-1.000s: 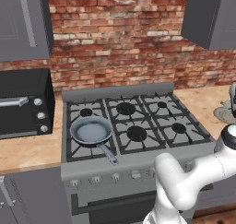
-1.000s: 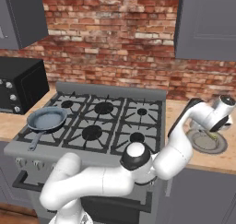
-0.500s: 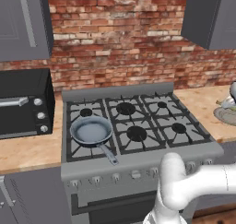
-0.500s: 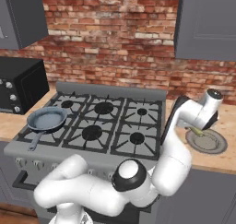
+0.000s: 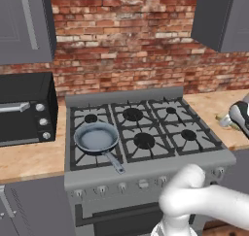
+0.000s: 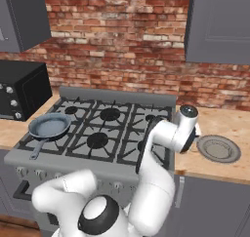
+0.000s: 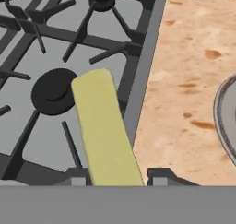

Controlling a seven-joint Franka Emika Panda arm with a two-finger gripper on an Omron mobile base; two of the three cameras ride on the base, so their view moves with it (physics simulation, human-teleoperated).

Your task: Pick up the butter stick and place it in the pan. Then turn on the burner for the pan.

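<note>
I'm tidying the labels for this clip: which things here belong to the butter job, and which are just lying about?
Part of the job:
- butter stick, between the gripper fingertips
- pan, on the front left burner
- stove with its knobs

Just lying about:
- grey plate on the counter
- toaster oven

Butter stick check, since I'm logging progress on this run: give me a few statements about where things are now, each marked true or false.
1. The butter stick is held between the jaws of the gripper. True.
2. The pan already holds the butter. False: its inside is bare.
3. The pan sits on the front-left burner of the stove. True.
4. The grey plate lies on the stove. False: it lies on the counter right of it.
</note>
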